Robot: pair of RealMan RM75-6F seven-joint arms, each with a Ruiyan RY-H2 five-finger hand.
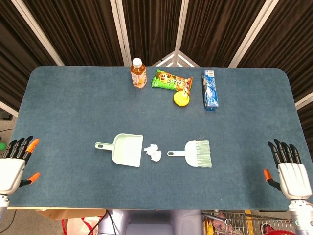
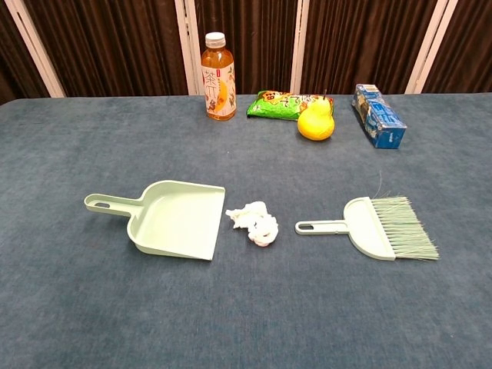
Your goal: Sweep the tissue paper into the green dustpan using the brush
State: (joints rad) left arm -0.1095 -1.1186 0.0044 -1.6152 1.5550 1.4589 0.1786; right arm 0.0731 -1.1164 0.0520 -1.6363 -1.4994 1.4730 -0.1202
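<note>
A pale green dustpan (image 1: 125,150) (image 2: 174,218) lies at the table's middle, handle pointing left, mouth facing right. A crumpled white tissue (image 1: 153,152) (image 2: 255,222) sits just off its mouth. To the right lies the green brush (image 1: 196,153) (image 2: 377,227), handle toward the tissue, bristles to the right. My left hand (image 1: 13,164) hovers at the near left table corner, fingers spread, holding nothing. My right hand (image 1: 291,169) hovers at the near right corner, likewise spread and empty. The chest view shows neither hand.
Along the far edge stand an orange tea bottle (image 1: 138,73) (image 2: 217,77), a green snack bag (image 1: 170,81) (image 2: 284,104), a yellow pear-shaped fruit (image 1: 181,98) (image 2: 316,121) and a blue box (image 1: 210,89) (image 2: 379,115). The blue table (image 1: 73,112) ends close to both hands.
</note>
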